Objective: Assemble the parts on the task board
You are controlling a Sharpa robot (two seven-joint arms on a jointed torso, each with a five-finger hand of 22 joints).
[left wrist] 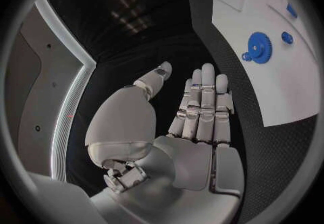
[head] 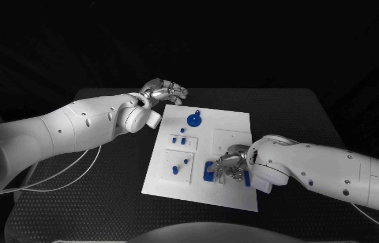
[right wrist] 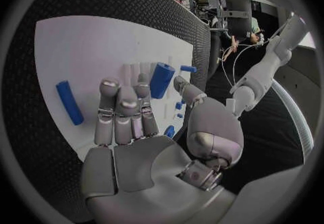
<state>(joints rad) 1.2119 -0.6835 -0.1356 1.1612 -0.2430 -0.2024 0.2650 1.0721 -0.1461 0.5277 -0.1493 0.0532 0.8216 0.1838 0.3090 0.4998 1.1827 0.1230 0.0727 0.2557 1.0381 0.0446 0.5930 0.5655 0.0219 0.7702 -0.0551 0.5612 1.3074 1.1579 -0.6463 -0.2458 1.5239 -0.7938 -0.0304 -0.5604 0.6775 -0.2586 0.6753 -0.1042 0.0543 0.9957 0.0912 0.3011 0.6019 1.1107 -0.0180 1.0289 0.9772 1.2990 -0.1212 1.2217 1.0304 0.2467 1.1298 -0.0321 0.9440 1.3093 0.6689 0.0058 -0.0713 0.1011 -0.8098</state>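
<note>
The white task board (head: pixel 229 123) lies in the middle of the table. A blue gear (head: pixel 193 121) sits near its far edge, and small blue pegs (head: pixel 178 141) stand below it. My right hand (head: pixel 230 166) hovers over the board's near right part, fingers bent down and close together. In the right wrist view a blue cylinder (right wrist: pixel 161 79) shows just past the fingertips (right wrist: pixel 126 94), between them and the thumb; no grip on it is visible. A blue bar (right wrist: pixel 69 102) lies to one side. My left hand (head: pixel 164 92) is flat and empty beyond the board's far left corner, with the gear (left wrist: pixel 257 47) off to its side.
The board rests on a black textured mat (head: pixel 95 188). A blue peg (head: pixel 174 170) stands in the near left panel. A white cable (head: pixel 55 180) loops under my left arm. Bare mat lies left and right of the board.
</note>
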